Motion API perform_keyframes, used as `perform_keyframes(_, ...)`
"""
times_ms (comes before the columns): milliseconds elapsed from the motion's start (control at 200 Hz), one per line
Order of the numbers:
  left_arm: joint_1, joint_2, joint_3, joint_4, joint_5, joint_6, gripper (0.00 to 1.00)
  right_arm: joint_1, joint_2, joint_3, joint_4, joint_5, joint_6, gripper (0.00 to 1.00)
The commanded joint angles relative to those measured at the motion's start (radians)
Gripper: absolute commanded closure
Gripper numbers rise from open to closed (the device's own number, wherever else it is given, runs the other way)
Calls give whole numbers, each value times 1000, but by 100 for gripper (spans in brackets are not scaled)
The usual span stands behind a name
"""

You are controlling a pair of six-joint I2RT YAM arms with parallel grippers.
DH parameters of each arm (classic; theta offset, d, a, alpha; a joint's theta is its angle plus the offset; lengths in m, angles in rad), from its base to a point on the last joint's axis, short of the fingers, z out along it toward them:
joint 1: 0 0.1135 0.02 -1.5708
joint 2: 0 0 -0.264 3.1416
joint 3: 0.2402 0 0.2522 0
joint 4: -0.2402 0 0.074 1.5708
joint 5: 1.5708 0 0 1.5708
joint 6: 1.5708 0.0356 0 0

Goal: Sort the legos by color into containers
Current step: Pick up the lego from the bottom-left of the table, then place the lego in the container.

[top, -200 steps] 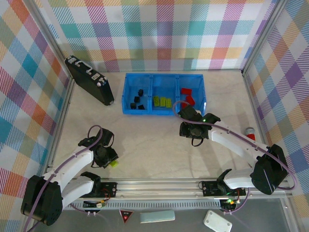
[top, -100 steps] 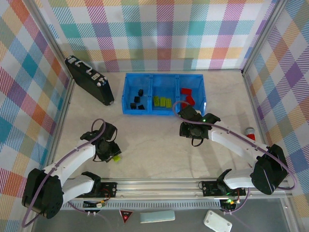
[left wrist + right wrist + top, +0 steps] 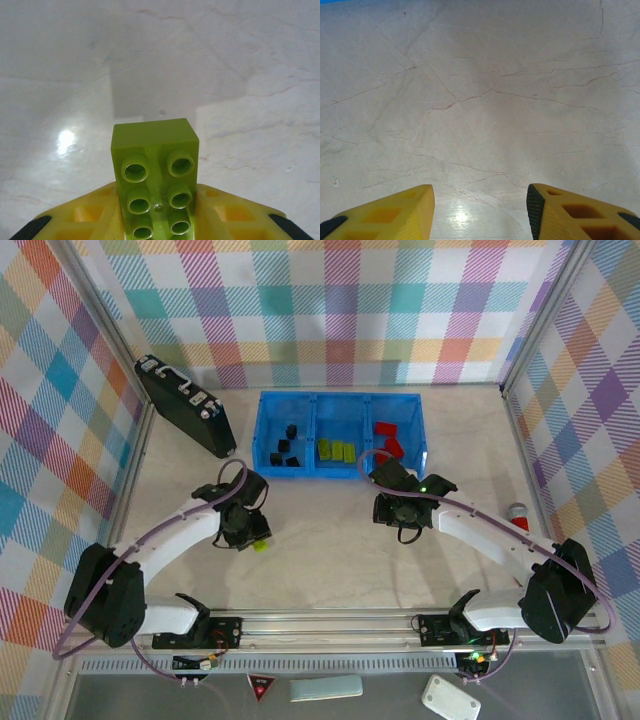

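My left tool (image 3: 250,533) is pinching a lime-green brick (image 3: 155,170) between its yellow fingers. In the left wrist view the brick's long axis runs straight out along the fingers, studs facing the camera, and its far end sticks out past the tips. It hangs above bare bench (image 3: 330,560), touching nothing else.

What matters for the coming move is where the blue tray (image 3: 340,473) lies from this tool. Seen from above, it is farther from the arm bases and off to my right, near but with open bench between. Its middle compartment (image 3: 360,455) already holds green bricks (image 3: 336,450). Black bricks (image 3: 285,450) lie in the left compartment and red bricks (image 3: 388,438) in the right. I judge the brick has to go forward and rightward, over the tray's near wall, into the middle one.

My right tool (image 3: 398,510) is spread and empty. It sits nearer the tray, just in front of the near wall, so I would watch the gap between the arms.
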Motion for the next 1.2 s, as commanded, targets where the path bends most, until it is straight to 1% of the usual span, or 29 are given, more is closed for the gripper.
perform_keyframes(0, -32, 57, 72, 11, -21, 40, 66, -5, -33, 2, -37, 19, 2, 46)
perform_keyframes(220, -76, 191, 209, 26, -24, 93, 66, -5, -64, 3, -60, 29, 2, 46)
perform_keyframes(415, -99, 311, 378, 19, -26, 138, 66, -6, -94, 1, -74, 36, 8, 46)
perform_keyframes(810, -112, 496, 644, 11, -2, 211, 66, -5, -161, -2, -119, 63, 27, 46)
perform_keyframes(1195, -122, 690, 958, 1, -34, 317, 66, -6, -211, 1, -153, 69, 46, 46)
